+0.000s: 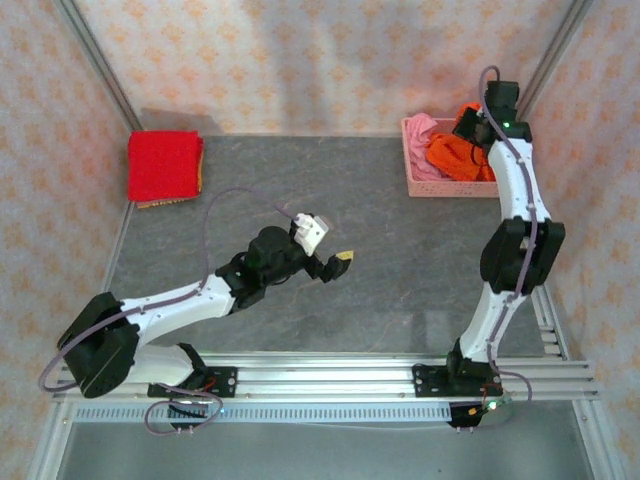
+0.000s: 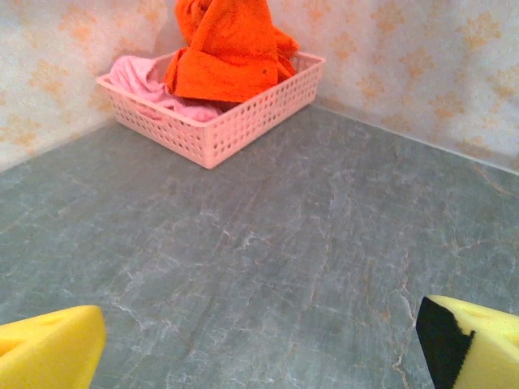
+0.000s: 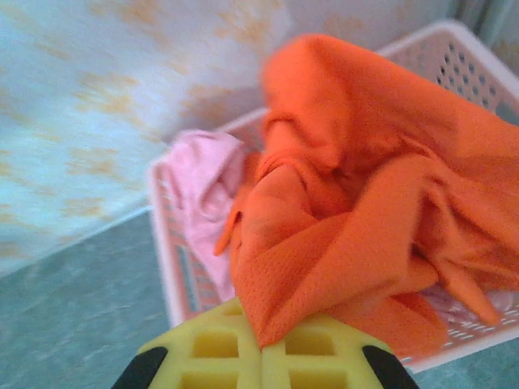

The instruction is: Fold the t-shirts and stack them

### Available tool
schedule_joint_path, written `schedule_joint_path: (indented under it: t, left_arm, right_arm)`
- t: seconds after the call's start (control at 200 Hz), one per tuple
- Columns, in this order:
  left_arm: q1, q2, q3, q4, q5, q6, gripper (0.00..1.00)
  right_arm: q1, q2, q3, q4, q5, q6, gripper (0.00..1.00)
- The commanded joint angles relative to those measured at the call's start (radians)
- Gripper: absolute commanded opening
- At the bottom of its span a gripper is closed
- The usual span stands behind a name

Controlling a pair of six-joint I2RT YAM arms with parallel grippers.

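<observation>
Clenching the orange t-shirt [image 3: 357, 211] over the basket [image 1: 425, 185], right hand [image 3: 259, 361] has already closed on it; red t-shirt [image 1: 165, 165] is lying folded, left hand [image 2: 259, 348] hovering released.

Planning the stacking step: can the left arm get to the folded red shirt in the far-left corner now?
Probably yes: the red shirt lies on that arm's side, and only bare table separates it from the left end effector, which is open and empty. Full stretch is unproven.
</observation>
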Motion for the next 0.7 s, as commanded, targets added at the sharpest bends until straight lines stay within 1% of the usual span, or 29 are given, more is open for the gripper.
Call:
schedule_joint_path:
  t: [0.0,0.05,0.21,0.355,0.545,0.62,0.69]
  left_arm:
    - [-0.005,-0.051,-0.011,0.005,-0.046,0.019,1.00]
    - [-0.006,-0.060,-0.019,0.005,-0.051,0.021,1.00]
    - [-0.006,-0.079,-0.043,0.009,-0.060,0.007,1.00]
    - [-0.006,-0.095,-0.048,-0.006,-0.066,0.015,1.00]
    - [-0.006,-0.133,-0.057,-0.055,-0.091,0.043,1.00]
    - [-0.006,-0.159,-0.068,-0.081,-0.106,0.055,1.00]
    - [-0.005,-0.188,-0.081,-0.103,-0.127,0.063,1.00]
  right_arm:
    - [0.054,-0.135,-0.027,0.050,-0.043,-0.030,0.00]
    - [0.079,-0.181,-0.034,0.051,-0.055,-0.028,0.00]
    - [0.160,-0.304,-0.056,0.084,-0.165,0.036,0.00]
    - [0.282,-0.365,-0.032,0.059,-0.200,0.024,0.00]
    - [0.439,-0.364,0.053,-0.011,-0.260,0.016,0.00]
    - [0.465,-0.352,0.059,-0.018,-0.290,0.039,0.00]
    - [0.478,-0.347,0.024,-0.003,-0.286,0.060,0.00]
